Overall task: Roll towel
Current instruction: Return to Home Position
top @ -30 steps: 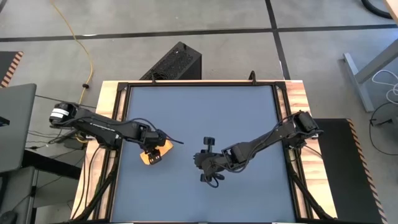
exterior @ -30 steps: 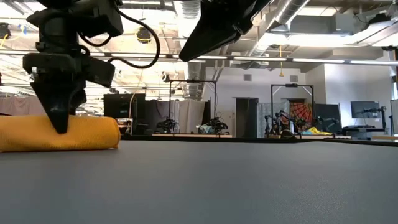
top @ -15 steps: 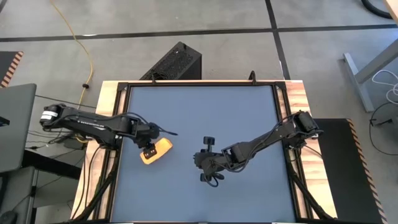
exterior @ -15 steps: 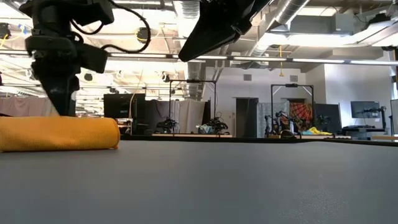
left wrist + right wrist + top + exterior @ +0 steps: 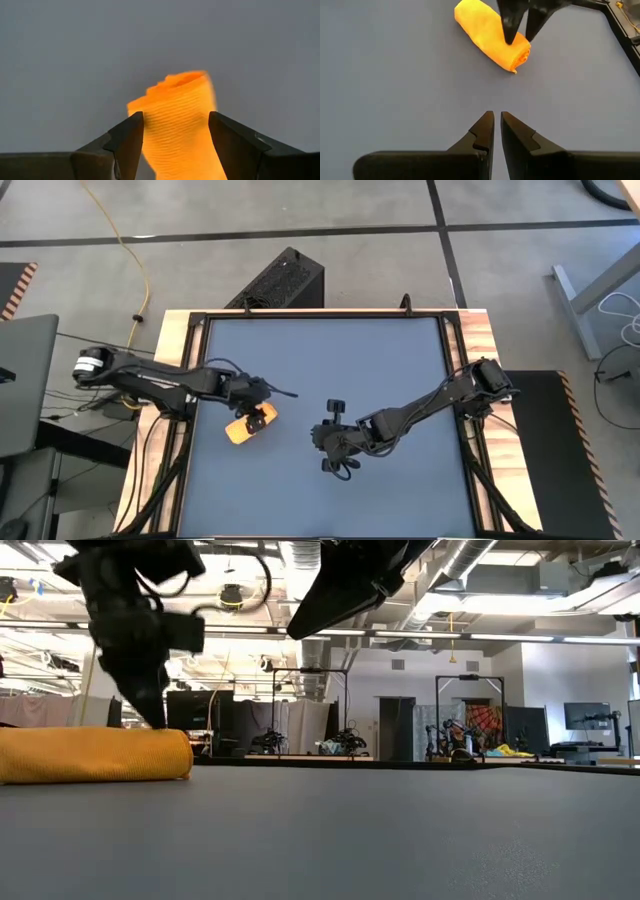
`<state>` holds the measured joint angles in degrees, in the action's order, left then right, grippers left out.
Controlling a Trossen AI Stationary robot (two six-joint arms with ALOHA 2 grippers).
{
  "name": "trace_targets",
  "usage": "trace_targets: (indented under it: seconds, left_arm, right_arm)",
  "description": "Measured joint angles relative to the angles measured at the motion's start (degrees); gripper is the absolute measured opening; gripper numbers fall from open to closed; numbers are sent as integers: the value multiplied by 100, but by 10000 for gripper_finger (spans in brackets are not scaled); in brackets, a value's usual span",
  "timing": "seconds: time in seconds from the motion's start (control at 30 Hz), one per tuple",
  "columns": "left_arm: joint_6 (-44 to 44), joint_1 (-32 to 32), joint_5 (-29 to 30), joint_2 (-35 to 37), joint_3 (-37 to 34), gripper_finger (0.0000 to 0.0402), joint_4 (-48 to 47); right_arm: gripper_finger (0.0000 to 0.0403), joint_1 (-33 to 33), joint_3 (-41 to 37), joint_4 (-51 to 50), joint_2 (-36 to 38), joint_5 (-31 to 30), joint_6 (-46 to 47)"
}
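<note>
The yellow towel point(image 5: 240, 430) lies rolled into a short roll on the grey tabletop point(image 5: 330, 360), left of the middle; it also shows in the low view point(image 5: 95, 755). My left gripper point(image 5: 262, 416) is open and hangs just above the roll's right end. Its fingers point(image 5: 131, 137) stand on either side of the roll point(image 5: 180, 125), and I see no contact. My right gripper point(image 5: 497, 117) is shut with nothing in it. It hovers over the table's middle point(image 5: 320, 438), pointing toward the towel point(image 5: 492, 37).
Bare grey tabletop stretches to the right and far side of the roll. Wooden rails point(image 5: 480, 340) frame the table on both sides. A black box point(image 5: 285, 280) stands on the floor beyond the far edge. My right arm point(image 5: 350, 580) crosses the top of the low view.
My left gripper has risen off the roll and moved along it toward the table's right, to the roll's right end, tipping as it went. It has stayed open. The towel has kept its place and shape.
</note>
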<state>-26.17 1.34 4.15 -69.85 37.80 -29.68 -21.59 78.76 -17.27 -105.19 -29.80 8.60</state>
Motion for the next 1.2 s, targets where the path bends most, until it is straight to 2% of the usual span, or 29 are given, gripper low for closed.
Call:
trace_targets:
  seconds: [0.2,0.33,0.67,0.83,1.0,1.2]
  left_arm:
    - [66,-32,-37,-554,0,213,-27]
    - [-1,-86,302,-585,0,213,-84]
    - [-1638,-808,1105,-588,0,213,-987]
    - [-2101,-1246,1105,-588,0,213,-1022]
    - [-2209,-1682,1176,-585,0,213,-1046]
    - [-2260,-1965,969,-265,-2,213,-1046]
  right_arm:
    - [60,-2,0,-31,0,0,0]
    - [60,-2,0,-36,0,0,1]
    - [60,-6,0,-36,-2,0,44]
    - [60,-17,0,-35,-2,0,46]
    - [60,-15,0,-36,-2,0,62]
    - [60,-15,0,-29,-2,0,107]
